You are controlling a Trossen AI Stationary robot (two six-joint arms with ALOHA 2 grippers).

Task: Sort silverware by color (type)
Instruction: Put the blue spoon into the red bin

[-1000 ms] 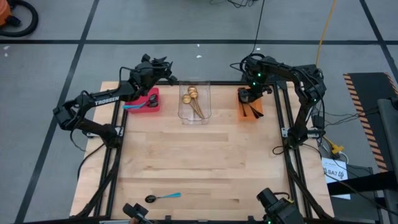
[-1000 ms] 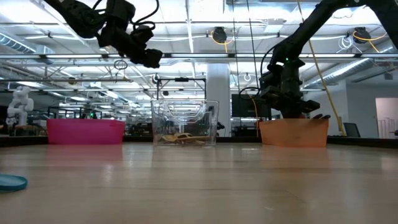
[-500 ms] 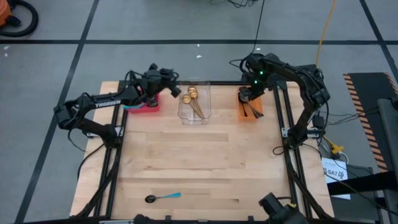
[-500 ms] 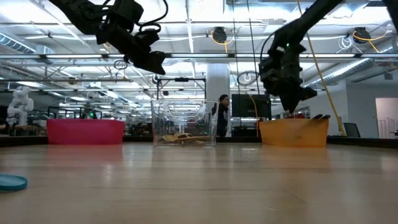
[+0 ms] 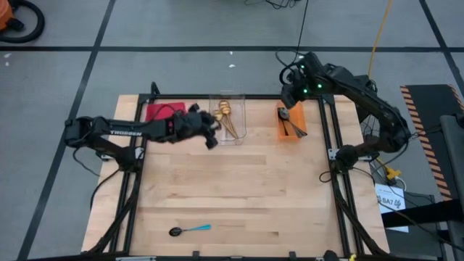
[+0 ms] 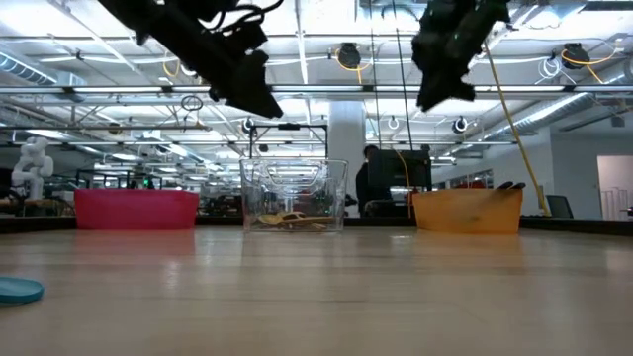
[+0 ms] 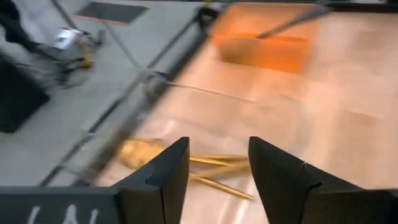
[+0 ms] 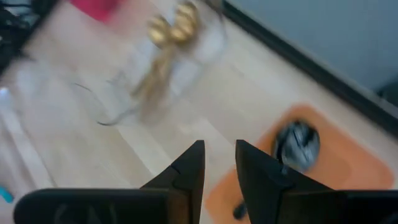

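Observation:
One spoon with a dark bowl and a light blue handle [image 5: 190, 230] lies flat on the table near its front edge. Gold spoons [image 5: 226, 116] lie in a clear bin [image 5: 239, 123] at the back middle, and they also show in the left wrist view [image 7: 186, 163]. Dark spoons [image 8: 297, 142] lie in an orange bin [image 5: 281, 129] at the back right. My left gripper [image 5: 212, 139] hangs open above the table at the clear bin's near left corner, with nothing between its fingers [image 7: 217, 146]. My right gripper [image 8: 219, 149] stands open and empty high above the orange bin [image 6: 435, 94].
A pink bin [image 5: 163, 112] stands at the back left, partly behind my left arm. A black frame rail [image 5: 332, 156] runs along the table's right side. Bare wood [image 5: 239, 188] fills the middle of the table. A person [image 6: 376, 183] stands in the room beyond.
My left gripper has swung from above the pink bin toward the table's right and near side, past the clear bin's left wall, sinking a little. My right gripper has risen from just over the orange bin to well above it and has turned.

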